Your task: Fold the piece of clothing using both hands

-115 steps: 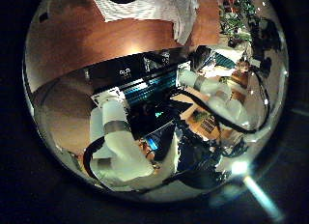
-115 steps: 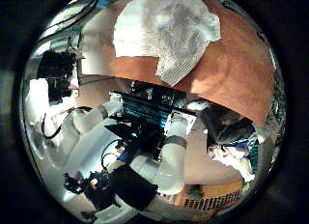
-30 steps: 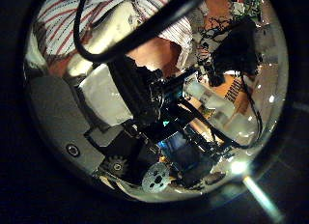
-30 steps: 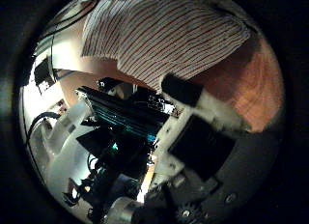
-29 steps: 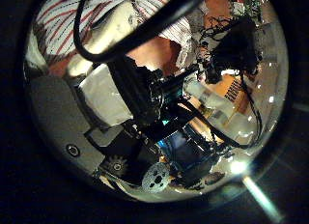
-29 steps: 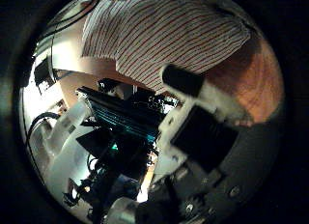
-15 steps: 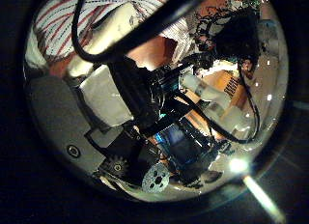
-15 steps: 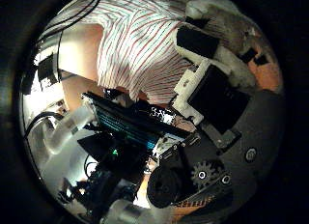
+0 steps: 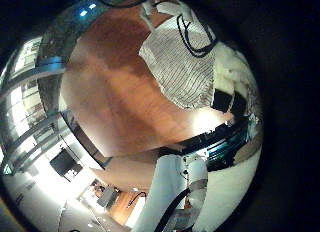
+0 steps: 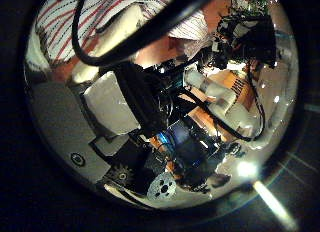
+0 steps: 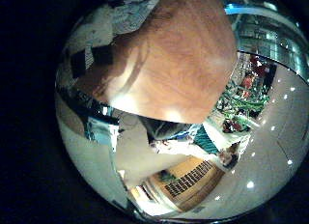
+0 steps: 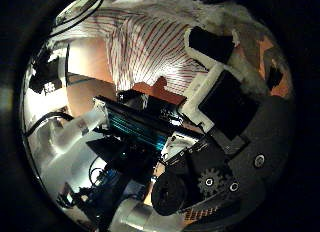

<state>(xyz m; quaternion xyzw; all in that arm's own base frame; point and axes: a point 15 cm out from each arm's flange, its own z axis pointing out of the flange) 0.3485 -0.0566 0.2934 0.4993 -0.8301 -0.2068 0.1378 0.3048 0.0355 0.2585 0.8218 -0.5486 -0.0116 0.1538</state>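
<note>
1. A striped piece of clothing (image 9: 182, 64) lies spread on the wooden desk (image 9: 115, 87); the left little finger side palm view shows it pale with fine dark stripes, with bare desk beside it.
2. The left hand (image 10: 120, 92) is close over the cloth: in the left thumb side palm view its own white and black finger parts reach far into the picture, and the striped fabric shows just behind them. The pictures do not show whether its fingers grip the cloth, so its state cannot be told.
3. The right hand (image 12: 225, 77) is also near the garment. In the right thumb side palm view the striped cloth fills the part of the picture next to the white and black fingers (image 12: 212, 42), which lie against its edge. Whether they are curled round the fabric or only resting on it cannot be told.
4. The right little finger side palm view shows an edge of the garment on the desk surface, beside a white and black finger part (image 11: 92, 45).
</note>
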